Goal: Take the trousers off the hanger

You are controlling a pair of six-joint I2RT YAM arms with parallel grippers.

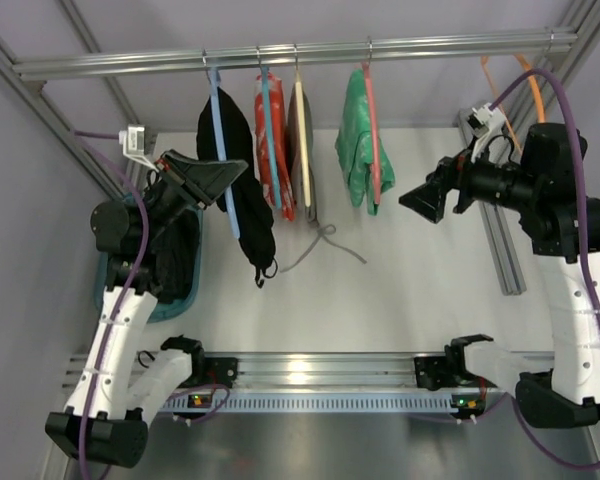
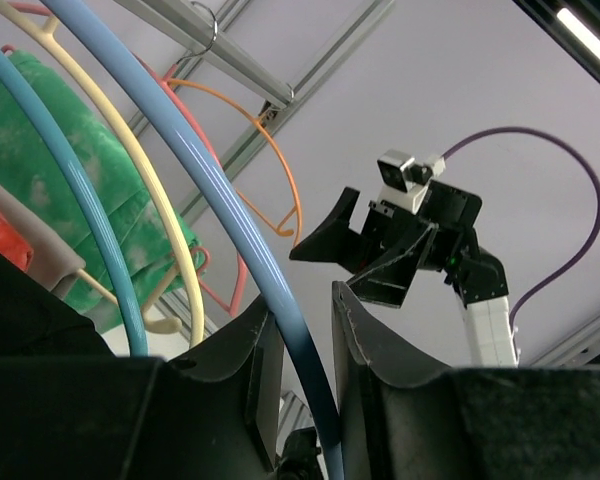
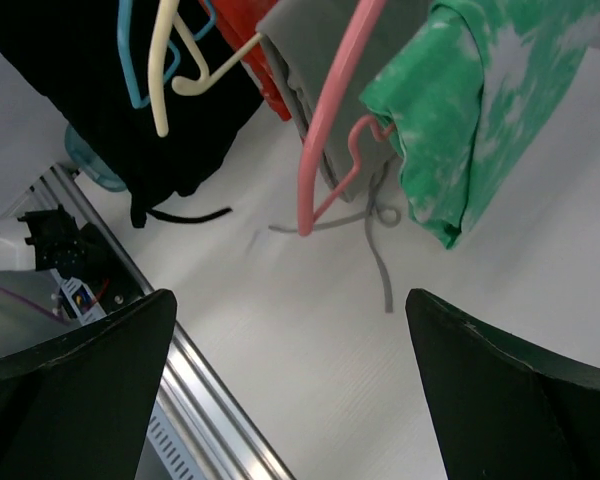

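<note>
trousers (image 1: pixel 252 205): 1, on hanger (image 1: pixel 218 110) | hangers (image 1: pixel 372 130): 5 | left jaws narrow, straddling hanger | right jaws wide apart

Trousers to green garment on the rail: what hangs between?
Top view: a red garment on a blue hanger, then a grey garment on a cream hanger.

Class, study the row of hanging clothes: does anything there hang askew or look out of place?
One oddity: the grey garment trails a long loose cord that loops well below its hem. The orange hanger, rightmost in the row, hangs bare.
</note>
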